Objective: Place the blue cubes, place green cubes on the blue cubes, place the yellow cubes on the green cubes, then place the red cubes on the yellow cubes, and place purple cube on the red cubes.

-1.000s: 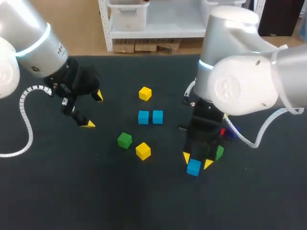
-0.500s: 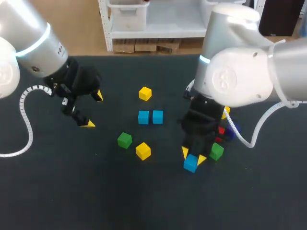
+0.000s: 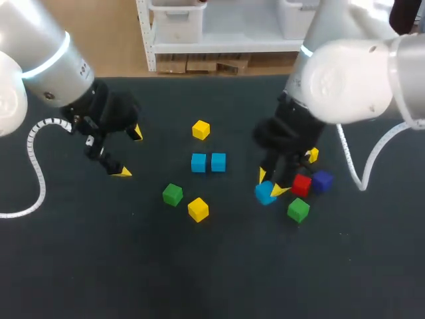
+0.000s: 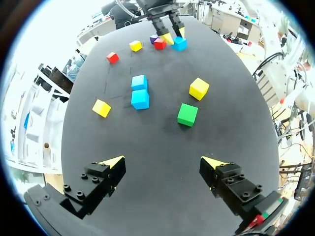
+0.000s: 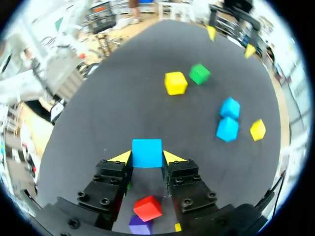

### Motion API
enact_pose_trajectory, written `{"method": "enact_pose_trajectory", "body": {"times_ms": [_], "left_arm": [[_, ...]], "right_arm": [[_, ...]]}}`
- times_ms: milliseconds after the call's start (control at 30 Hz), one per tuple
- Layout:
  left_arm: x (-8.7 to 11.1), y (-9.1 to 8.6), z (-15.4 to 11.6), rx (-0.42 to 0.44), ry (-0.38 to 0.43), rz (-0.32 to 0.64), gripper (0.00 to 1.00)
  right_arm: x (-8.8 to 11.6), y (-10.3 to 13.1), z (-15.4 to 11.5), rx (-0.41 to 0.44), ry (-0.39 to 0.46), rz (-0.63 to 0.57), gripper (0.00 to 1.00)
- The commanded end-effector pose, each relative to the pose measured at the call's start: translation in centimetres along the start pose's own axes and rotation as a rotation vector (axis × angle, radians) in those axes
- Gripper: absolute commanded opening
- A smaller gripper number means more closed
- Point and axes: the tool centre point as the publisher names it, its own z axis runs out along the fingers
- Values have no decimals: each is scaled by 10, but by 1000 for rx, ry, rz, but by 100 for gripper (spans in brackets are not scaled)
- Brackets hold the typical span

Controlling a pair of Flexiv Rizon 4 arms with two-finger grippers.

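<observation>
The right arm has swung back over the table (image 3: 219, 266), away from its near edge. The right gripper (image 3: 270, 184) stays clamped on the blue cube (image 3: 265, 193). The green cube (image 3: 298, 209), red cube (image 3: 301, 185) and purple cube (image 3: 323, 181) now lie uncovered just behind it. The left gripper (image 3: 129, 152) hangs wide open and has not moved.

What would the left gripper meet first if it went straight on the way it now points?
Most likely the black table surface: the open left gripper aims steeply down at bare table, short of the small green cube and the pair of blue cubes. Depth is unclear.
</observation>
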Motion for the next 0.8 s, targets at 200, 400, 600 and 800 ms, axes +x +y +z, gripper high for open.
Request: {"method": "enact_pose_trajectory", "body": {"times_ms": [200, 400, 600, 800], "left_arm": [[1, 0, 0, -2, -4, 4, 100], [1, 0, 0, -2, -4, 4, 100], [1, 0, 0, -2, -4, 4, 100], [1, 0, 0, -2, -4, 4, 100]], "right_arm": [[-1, -30, 2, 267, 93, 672, 0], [0, -51, -5, 324, 94, 763, 0], [3, -66, 0, 368, 28, 808, 0], [2, -81, 3, 401, -34, 780, 0]]}}
